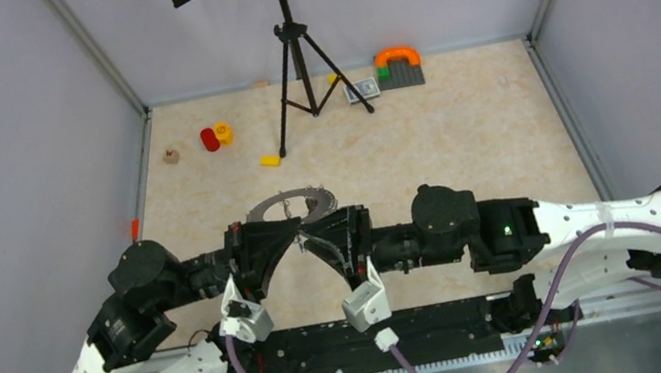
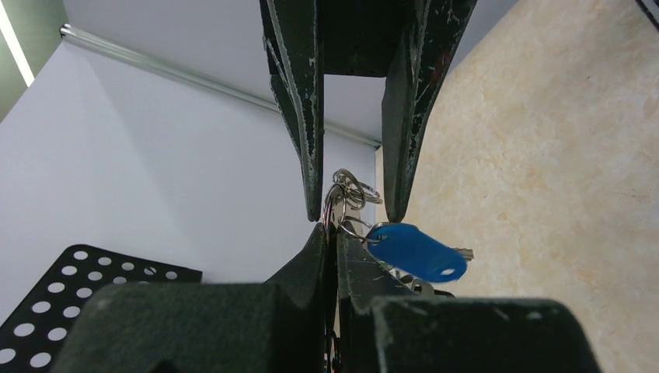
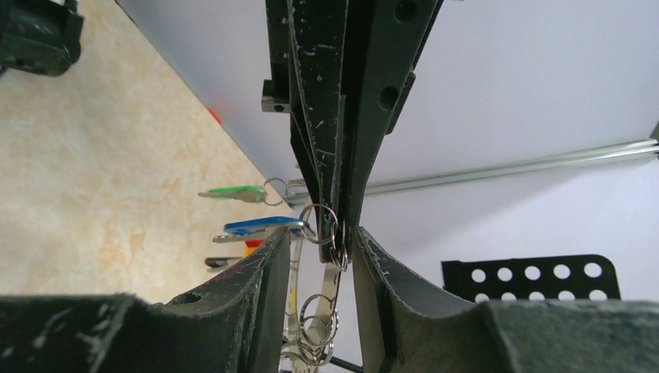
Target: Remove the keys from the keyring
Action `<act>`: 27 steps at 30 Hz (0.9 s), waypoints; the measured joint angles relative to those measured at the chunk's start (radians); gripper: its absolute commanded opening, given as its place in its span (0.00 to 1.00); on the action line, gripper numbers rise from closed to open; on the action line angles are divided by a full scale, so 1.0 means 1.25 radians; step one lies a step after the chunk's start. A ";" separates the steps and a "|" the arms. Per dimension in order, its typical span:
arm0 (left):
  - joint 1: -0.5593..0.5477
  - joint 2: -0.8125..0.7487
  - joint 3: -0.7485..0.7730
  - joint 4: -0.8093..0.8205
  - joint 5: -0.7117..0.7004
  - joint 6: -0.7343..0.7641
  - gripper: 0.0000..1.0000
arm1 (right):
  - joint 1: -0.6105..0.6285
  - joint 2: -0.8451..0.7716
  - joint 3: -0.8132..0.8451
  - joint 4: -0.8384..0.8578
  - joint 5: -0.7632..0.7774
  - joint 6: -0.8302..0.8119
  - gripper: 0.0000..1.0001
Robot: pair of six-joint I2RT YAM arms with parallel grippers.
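Keyring (image 1: pixel 269 206) sits right at the tips of the left pincer (image 2: pixel 335 233), which we see pressed fully closed, apparently on the ring's thin edge, though the view is too tight to be sure. Facing it, the right pincer (image 3: pixel 317 235) stands partly open astride the ring and its small split rings (image 2: pixel 353 190), clamping nothing. A blue-tagged key (image 2: pixel 416 252) and a green-tagged key (image 3: pixel 233 193) hang just beside, above the bench (image 1: pixel 458 125).
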State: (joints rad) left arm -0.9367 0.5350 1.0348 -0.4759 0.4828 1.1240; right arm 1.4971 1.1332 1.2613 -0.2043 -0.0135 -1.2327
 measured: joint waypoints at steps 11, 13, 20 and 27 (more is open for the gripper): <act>0.000 0.000 0.004 -0.018 0.002 0.000 0.00 | 0.016 0.017 -0.017 0.040 0.109 -0.089 0.12; 0.000 -0.001 0.004 -0.022 0.000 0.001 0.00 | 0.022 0.017 -0.020 0.044 0.122 -0.093 0.07; 0.000 -0.002 0.006 -0.030 -0.005 0.004 0.00 | 0.033 0.017 -0.036 0.075 0.150 -0.095 0.00; 0.000 -0.002 0.007 -0.039 -0.007 0.005 0.10 | 0.036 0.016 -0.046 0.090 0.158 -0.078 0.00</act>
State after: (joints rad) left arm -0.9363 0.5323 1.0435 -0.5247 0.4740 1.1301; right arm 1.5425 1.1538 1.2037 -0.0917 0.1841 -1.3300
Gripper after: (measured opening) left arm 0.056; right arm 0.042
